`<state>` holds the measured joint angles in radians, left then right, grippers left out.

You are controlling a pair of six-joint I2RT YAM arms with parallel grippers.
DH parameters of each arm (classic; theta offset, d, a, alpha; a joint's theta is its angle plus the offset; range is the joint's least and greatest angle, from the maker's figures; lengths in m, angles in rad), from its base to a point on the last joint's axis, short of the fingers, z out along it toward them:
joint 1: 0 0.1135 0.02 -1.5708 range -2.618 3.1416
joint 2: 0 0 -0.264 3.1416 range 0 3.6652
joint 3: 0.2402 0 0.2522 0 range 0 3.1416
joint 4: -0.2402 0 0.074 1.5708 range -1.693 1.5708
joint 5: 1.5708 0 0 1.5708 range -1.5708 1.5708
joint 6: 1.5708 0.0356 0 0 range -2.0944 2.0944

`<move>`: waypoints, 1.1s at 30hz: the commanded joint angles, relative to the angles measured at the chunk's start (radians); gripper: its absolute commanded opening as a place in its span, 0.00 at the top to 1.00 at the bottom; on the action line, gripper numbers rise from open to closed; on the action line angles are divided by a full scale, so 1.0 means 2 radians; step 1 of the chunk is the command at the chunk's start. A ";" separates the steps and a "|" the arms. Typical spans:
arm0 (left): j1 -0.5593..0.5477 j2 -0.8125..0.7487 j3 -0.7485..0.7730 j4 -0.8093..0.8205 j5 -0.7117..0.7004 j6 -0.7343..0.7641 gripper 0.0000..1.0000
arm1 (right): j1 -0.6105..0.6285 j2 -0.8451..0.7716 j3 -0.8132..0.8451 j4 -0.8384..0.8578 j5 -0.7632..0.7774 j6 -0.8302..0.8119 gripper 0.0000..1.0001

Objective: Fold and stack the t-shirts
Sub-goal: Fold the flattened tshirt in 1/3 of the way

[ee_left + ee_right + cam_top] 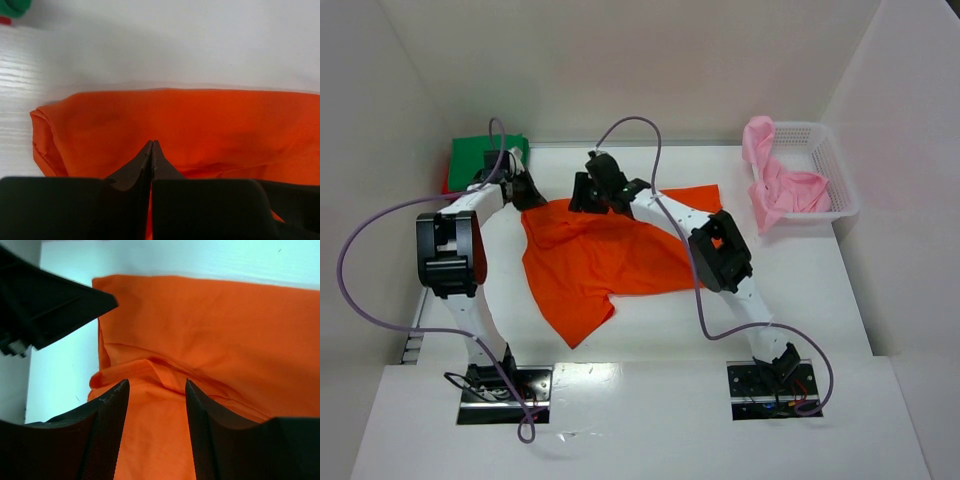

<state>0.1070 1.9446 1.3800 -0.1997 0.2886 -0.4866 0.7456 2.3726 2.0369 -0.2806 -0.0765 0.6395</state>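
Top external: orange t-shirt (600, 262) corner near basket (840, 185); wide table (800, 300) margin right

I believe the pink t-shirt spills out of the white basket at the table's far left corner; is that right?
Not quite: the top external view shows the white basket, with the pink t-shirt spilling out of it, at the table's far right corner.

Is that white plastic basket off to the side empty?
No, a pale pink cloth t-shirt lies bunched inside the white plastic lattice basket and spills over its rim.
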 commanded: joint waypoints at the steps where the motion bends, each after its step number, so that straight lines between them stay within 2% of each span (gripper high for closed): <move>1: 0.000 0.018 -0.004 0.022 0.014 -0.010 0.98 | 0.019 0.027 0.038 -0.020 -0.006 -0.022 0.45; 6: 0.000 0.035 -0.004 0.012 -0.012 -0.010 1.00 | 0.029 0.061 0.074 -0.056 -0.001 -0.037 0.45; 13: 0.000 0.051 0.014 -0.013 -0.037 -0.010 1.00 | 0.045 0.075 0.078 -0.067 0.021 -0.053 0.48; 15: 0.000 0.056 0.014 -0.013 -0.042 -0.010 1.00 | 0.050 0.080 0.084 -0.080 0.021 -0.058 0.54; 21: 0.000 0.061 0.023 -0.022 -0.046 -0.005 1.00 | 0.050 0.078 0.085 -0.091 0.026 -0.058 0.83; 25: 0.000 0.066 0.023 -0.022 -0.046 -0.005 1.00 | 0.054 0.065 0.062 -0.086 0.031 -0.054 0.93; 28: 0.000 0.066 0.028 -0.022 -0.046 -0.001 1.00 | 0.054 0.054 0.051 -0.091 0.036 -0.054 0.99; 33: 0.000 0.071 0.033 -0.027 -0.046 0.004 1.00 | 0.064 0.005 -0.017 -0.080 0.041 -0.049 0.99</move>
<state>0.1066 2.0670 1.4109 -0.2443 0.2066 -0.4999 0.8429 2.4779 2.0682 -0.4309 -0.0154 0.5411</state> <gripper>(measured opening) 0.003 0.016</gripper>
